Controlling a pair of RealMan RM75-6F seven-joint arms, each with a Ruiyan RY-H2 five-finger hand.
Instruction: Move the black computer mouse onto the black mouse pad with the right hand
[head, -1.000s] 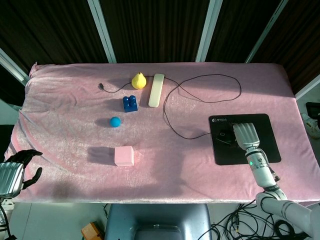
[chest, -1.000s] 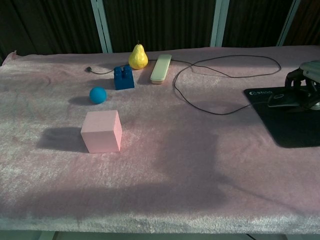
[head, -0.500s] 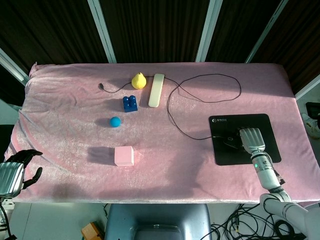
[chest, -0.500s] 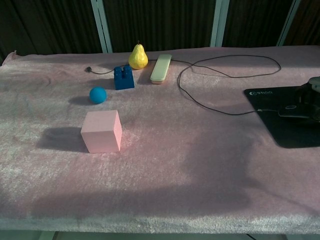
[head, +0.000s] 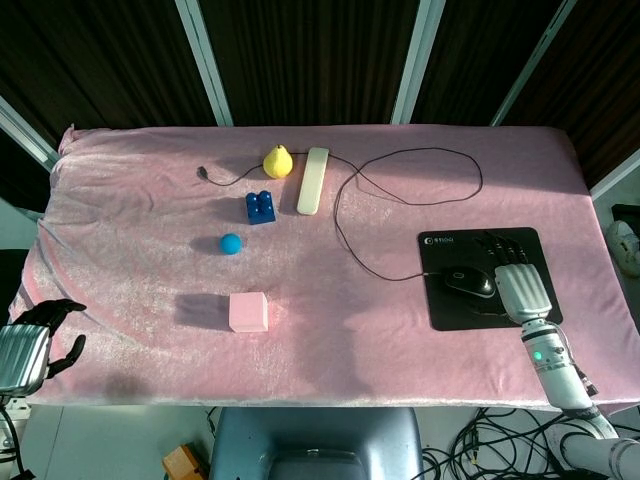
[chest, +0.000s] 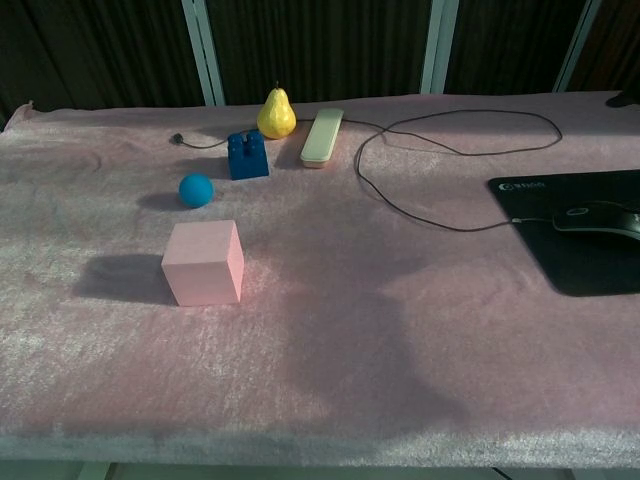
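The black computer mouse (head: 470, 283) lies on the black mouse pad (head: 487, 277) at the right of the table, its cable (head: 400, 185) looping back toward the far side. In the chest view the mouse (chest: 600, 220) sits on the pad (chest: 570, 245) at the right edge. My right hand (head: 524, 290) hovers just right of the mouse, apart from it, fingers spread and holding nothing. My left hand (head: 40, 335) hangs off the table's near left corner with its fingers curled and nothing in them.
A yellow pear (head: 277, 161), a cream remote (head: 313, 180), a blue block (head: 261, 207), a blue ball (head: 231, 243) and a pink cube (head: 248, 312) lie on the pink cloth (head: 150, 250), left of centre.
My right hand has let go of the mouse and drawn back toward the near right. The mouse now lies uncovered on the pad. The left hand has not moved.
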